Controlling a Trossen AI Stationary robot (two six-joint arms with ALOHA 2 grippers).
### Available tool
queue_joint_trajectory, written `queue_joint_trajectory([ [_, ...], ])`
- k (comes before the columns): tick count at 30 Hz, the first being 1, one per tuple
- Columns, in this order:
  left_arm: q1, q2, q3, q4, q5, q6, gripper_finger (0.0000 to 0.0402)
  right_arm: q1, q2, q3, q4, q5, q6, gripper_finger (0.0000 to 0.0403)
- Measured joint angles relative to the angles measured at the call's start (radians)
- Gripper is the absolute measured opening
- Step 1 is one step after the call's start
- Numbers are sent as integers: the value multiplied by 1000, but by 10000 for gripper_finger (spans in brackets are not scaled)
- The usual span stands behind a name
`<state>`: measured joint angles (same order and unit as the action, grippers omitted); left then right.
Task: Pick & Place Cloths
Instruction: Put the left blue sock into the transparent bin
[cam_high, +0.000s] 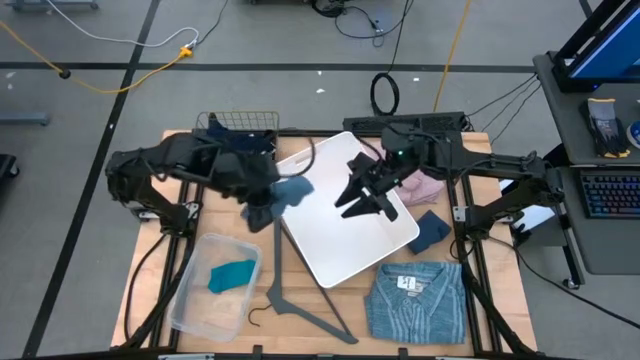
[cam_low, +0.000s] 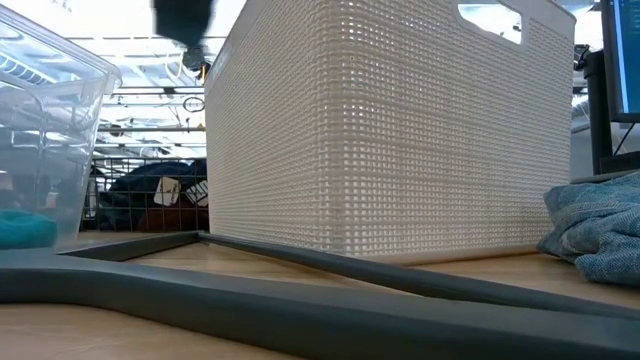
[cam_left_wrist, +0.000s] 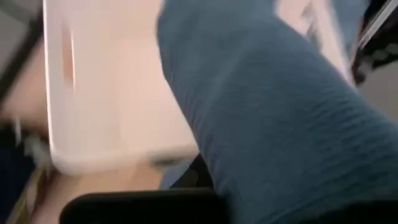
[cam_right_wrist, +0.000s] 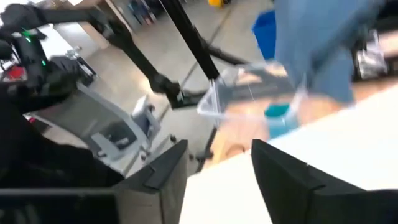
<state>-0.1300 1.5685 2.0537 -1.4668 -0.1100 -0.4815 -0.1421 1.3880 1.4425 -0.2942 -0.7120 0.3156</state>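
Wooden table (cam_high: 500, 330) beneath us, our left gripper (cam_high: 262, 203) clamped on a blue cloth (cam_high: 292, 190) at the white basket (cam_high: 345, 215) edge, our right gripper (cam_high: 360, 203) parted above it, empty, teal cloth (cam_high: 232, 274) in clear bin (cam_high: 190, 300), striped shirt (cam_high: 415, 300) near front

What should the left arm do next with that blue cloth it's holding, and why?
Probably carry it toward the clear plastic bin and let go there. The left gripper is shut on the blue cloth, which hangs at the edge of the white box, and the bin already holds a teal cloth.
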Motion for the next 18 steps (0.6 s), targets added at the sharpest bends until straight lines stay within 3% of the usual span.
queue_joint_trajectory([
  [3, -47, -14, -1, -106, 28, -126, 3, -3, 0, 0, -36, 4, -14, 196],
  [10, -190, -54, 1, -111, 129, -382, 2, -16, 0, 0, -17, 4, -21, 200],
  [18, -385, -49, -20, -102, 62, -698, 2, -36, 0, 0, 9, 8, -74, 192],
])
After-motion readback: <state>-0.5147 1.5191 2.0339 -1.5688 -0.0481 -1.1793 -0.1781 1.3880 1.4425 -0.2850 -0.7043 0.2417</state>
